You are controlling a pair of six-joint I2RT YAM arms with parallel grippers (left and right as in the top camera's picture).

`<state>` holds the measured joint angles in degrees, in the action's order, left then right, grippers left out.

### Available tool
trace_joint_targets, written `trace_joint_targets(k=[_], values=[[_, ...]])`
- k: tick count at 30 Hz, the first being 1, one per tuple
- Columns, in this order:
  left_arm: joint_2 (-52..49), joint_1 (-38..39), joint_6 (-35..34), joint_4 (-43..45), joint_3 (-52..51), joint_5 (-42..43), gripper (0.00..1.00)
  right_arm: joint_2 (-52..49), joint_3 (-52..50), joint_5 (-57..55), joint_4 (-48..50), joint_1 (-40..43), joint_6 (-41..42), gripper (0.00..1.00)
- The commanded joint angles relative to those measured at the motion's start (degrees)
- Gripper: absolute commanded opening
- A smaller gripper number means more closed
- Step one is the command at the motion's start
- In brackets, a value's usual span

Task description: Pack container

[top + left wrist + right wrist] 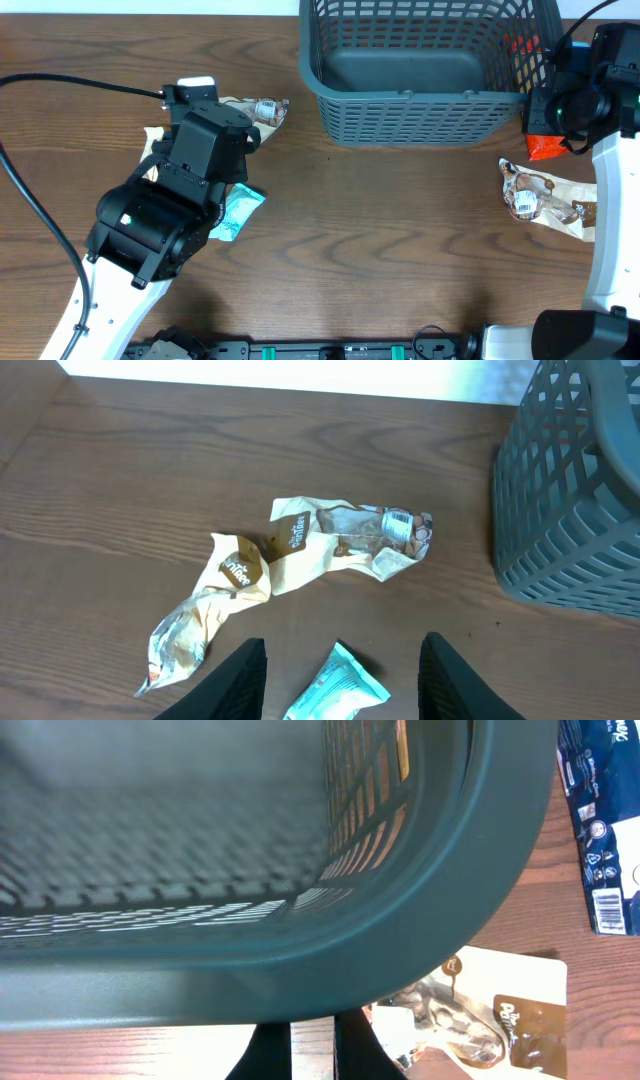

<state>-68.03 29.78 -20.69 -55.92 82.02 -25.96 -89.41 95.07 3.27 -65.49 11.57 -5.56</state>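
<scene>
Barely started, by the look of it. The container sits at the far side of the counter, a bit right of centre. From overhead its base looks bare, so nothing is packed as far as I can see.

All the snacks are lying loose on the wood. On the left there are two crumpled beige packets and a teal packet. On the right there's another beige packet and an orange packet, plus a dark blue packet beside the container's right end.

The left hand is partly open, high above the teal packet, not closed on it, so my guess is that's the first pick. The right hand is clenched with nothing in it, parked right at the container's near right corner. Pretty much every packet has yet to go in.
</scene>
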Motion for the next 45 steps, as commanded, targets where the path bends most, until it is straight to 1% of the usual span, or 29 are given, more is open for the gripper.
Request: trace_joint_targets(k=[1, 2, 3, 5, 6, 7, 10, 19, 21, 23, 25, 26, 27, 28, 29, 30, 31, 36, 39, 41, 43, 45], values=[[0.74, -0.26, 0.70, -0.20, 1.09, -1.11, 0.39, -0.11, 0.02, 1.55, 0.28, 0.44, -0.96, 0.09], [0.74, -0.26, 0.70, -0.20, 1.09, -1.11, 0.39, -0.11, 0.02, 1.88, 0.24, 0.44, -0.94, 0.15], [0.74, -0.26, 0.70, -0.20, 1.09, -1.11, 0.38, -0.11, 0.02, 2.40, 0.20, 0.42, -0.96, 0.24], [0.74, -0.26, 0.70, -0.20, 1.09, -1.11, 0.39, -0.11, 0.15, 3.32, 0.00, 0.37, -0.96, 0.37], [0.74, -0.26, 0.70, -0.20, 1.09, -1.11, 0.39, -0.11, 0.31, 3.69, -0.15, 0.33, -0.98, 0.45], [0.74, -0.26, 0.70, -0.20, 1.09, -1.11, 0.39, -0.07, 0.66, 4.15, -0.52, 0.33, -1.05, 0.48], [0.74, -0.26, 0.72, -0.20, 1.09, -1.11, 0.39, -0.07, 2.12, 5.18, -1.77, 0.35, -1.68, 0.51], [0.74, -0.26, 0.70, -0.20, 1.09, -1.11, 0.39, -0.07, 12.09, 5.64, -8.79, 0.35, -1.79, 0.51], [0.74, -0.26, 0.70, -0.22, 1.09, -1.11, 0.39, -0.07, 15.54, 5.57, -10.86, 0.35, -1.79, 0.53], [0.74, -0.26, 0.70, -0.22, 1.09, -1.11, 0.39, -0.07, 19.15, 5.53, -12.83, 0.35, -1.79, 0.60], [0.74, -0.26, 0.72, -0.22, 1.09, -1.11, 0.39, -0.07, 22.16, 4.92, -14.27, 0.35, -1.53, 0.72], [0.74, -0.26, 0.70, -0.24, 1.09, -1.11, 0.43, -0.07, 23.85, 3.69, -14.99, 0.35, -1.01, 0.81], [0.74, -0.26, 0.70, -0.24, 1.09, -1.11, 0.49, -0.07, 25.38, 2.08, -15.65, 0.39, -0.35, 0.86], [0.74, -0.26, 0.72, -0.26, 1.09, -1.11, 0.53, -0.07, 26.77, 0.31, -16.24, 0.46, 0.04, 0.88], [0.74, -0.26, 0.72, -0.31, 1.09, -1.11, 0.54, -0.07, 28.00, -1.92, -16.63, 0.46, 0.94, 0.91], [0.74, -0.26, 0.74, -0.39, 1.09, -1.14, 0.55, -0.07, 28.96, -4.57, -16.81, 0.52, 2.25, 0.97], [0.74, -0.26, 0.72, -0.42, 1.09, -1.14, 0.57, -0.07, 29.68, -6.69, -16.94, 0.59, 3.32, 0.99], [0.74, -0.26, 0.76, -0.46, 1.09, -1.18, 0.73, -0.07, 31.26, -15.34, -17.18, 2.78, 9.35, 0.99], [0.74, -0.26, 0.74, -0.63, 1.09, -1.49, 0.79, -0.09, 31.26, -18.23, -16.92, 5.97, 12.87, 0.99], [0.74, -0.26, 0.74, -0.87, 1.09, -1.99, 0.80, -0.13, 31.26, -16.87, -15.65, 8.72, 13.22, 0.99], [0.74, -0.26, 0.74, -1.05, 1.09, -1.99, 0.81, -0.24, 31.26, -12.68, -13.64, 11.74, 12.09, 0.99], [0.74, -0.26, 0.74, -1.09, 1.09, -1.99, 0.85, -0.35, 31.26, -8.17, -11.82, 14.62, 11.47, 0.99]])
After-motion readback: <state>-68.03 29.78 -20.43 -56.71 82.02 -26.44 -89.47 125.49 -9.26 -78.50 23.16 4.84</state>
